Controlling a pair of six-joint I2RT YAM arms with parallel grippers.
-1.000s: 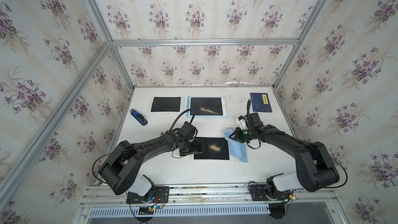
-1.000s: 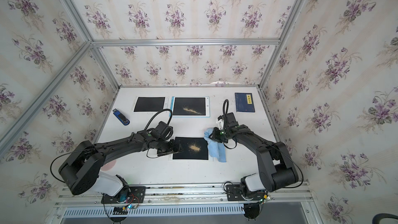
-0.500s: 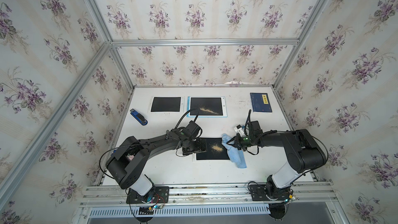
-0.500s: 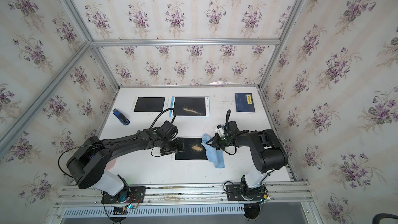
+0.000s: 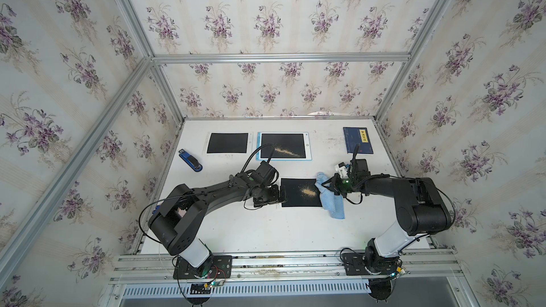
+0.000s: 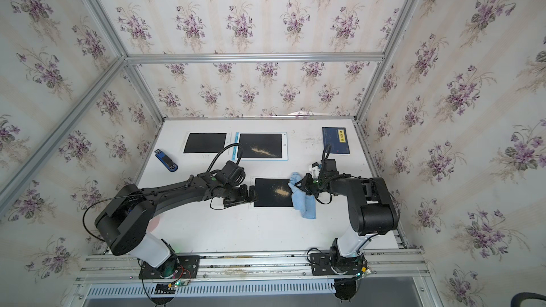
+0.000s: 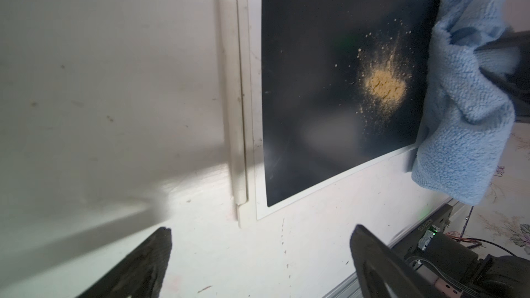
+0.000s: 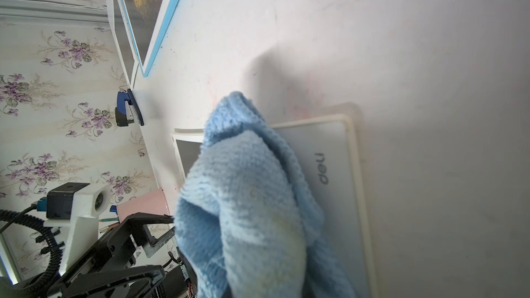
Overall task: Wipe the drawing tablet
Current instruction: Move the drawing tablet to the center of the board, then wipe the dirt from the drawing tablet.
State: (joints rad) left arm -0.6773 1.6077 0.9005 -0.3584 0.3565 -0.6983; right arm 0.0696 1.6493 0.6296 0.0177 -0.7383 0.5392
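Observation:
The drawing tablet lies in the middle of the table, white-framed, with a black screen and a patch of yellow powder on it. A light blue cloth drapes over the tablet's right edge. My right gripper is shut on the cloth, which hides the jaws in the right wrist view. My left gripper stands open at the tablet's left edge with nothing between its fingers.
At the back lie a white-framed tablet, a blue-framed tablet with powder on it, and a dark blue book. A blue stapler sits at the left. A pink object shows under the left arm.
The right arm has folded, its elbow drawn in, while the cloth stays at the tablet's right edge. The left gripper has shifted slightly right and is still open.

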